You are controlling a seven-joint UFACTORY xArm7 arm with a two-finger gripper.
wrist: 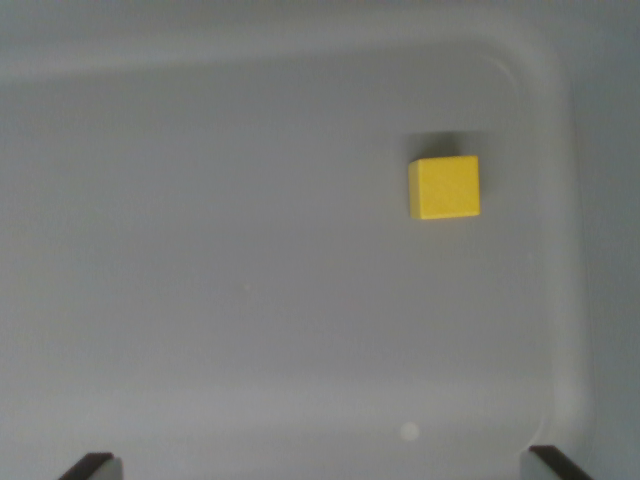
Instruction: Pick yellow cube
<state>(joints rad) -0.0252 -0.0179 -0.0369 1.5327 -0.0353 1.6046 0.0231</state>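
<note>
Below, at the bottom edge of the wrist view, the two dark fingertips of the tool (322,465) are seen spread wide, one at each lower corner, with nothing held between them. A pale grey tray (540,70) with a rounded rim fills the view. The yellow cube (443,187) is set flat on the tray floor, up and toward the wrist view's right of the tool, near the rim's upper right corner but apart from it. A shift toward the cube is judged necessary, since it is not yet centred between the fingertips.
</note>
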